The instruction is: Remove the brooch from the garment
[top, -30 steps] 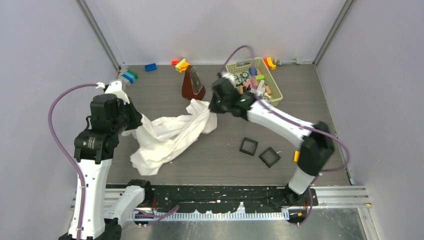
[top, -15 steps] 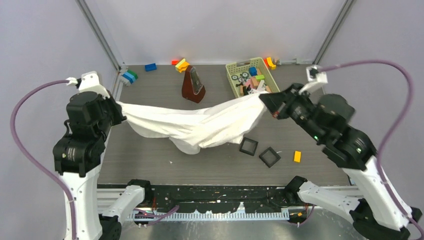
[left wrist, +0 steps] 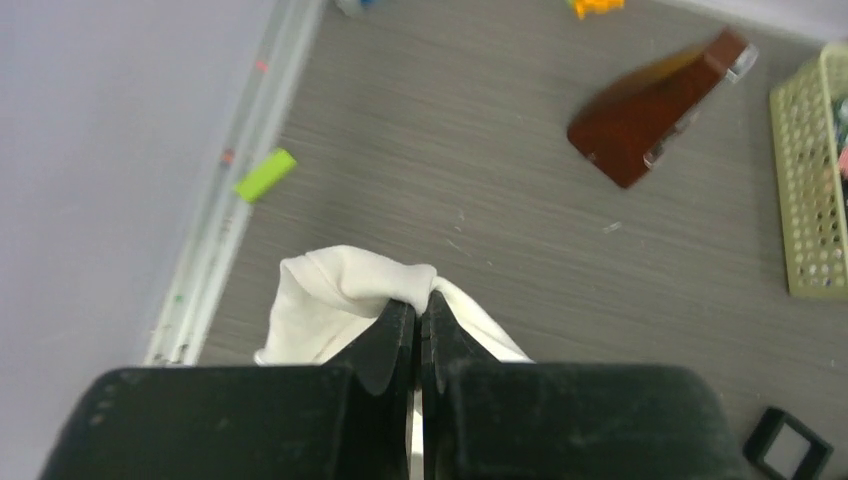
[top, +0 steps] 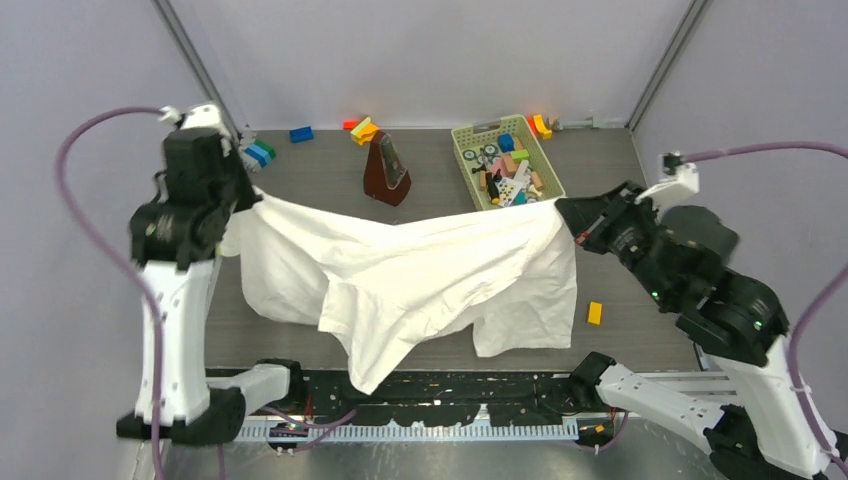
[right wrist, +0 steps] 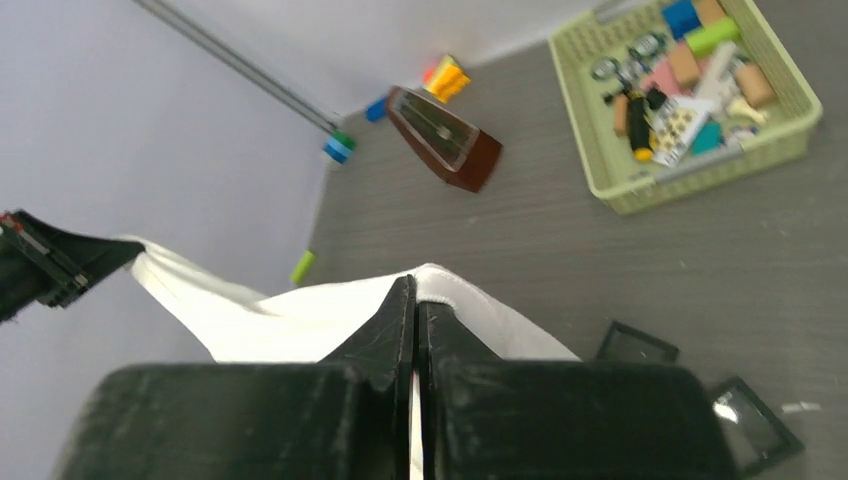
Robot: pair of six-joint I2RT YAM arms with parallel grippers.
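Cannot find the tiny silvery brooch on the white short-sleeved T-shirt (top: pixel 430 270): shows only plain fabric from above. Hangs spread over the grey wood-grain counter (top: pixel 610 175), pinched at either top corner by the clamped black left claw (left wrist: pixel 420 300) and the clamped black right claw (right wrist: pixel 415 285). Looks like the spreading-out step. Next, probably: laying the garment down on the counter, opening both claws.

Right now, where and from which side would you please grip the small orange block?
Pinch the small orange block across its two long sides, coming straight down. It lies flat on the table, longer than wide, bare surface all round, clear of the garment. The left pincer and right pincer are both shut on the garment, so one would probably need freeing first.
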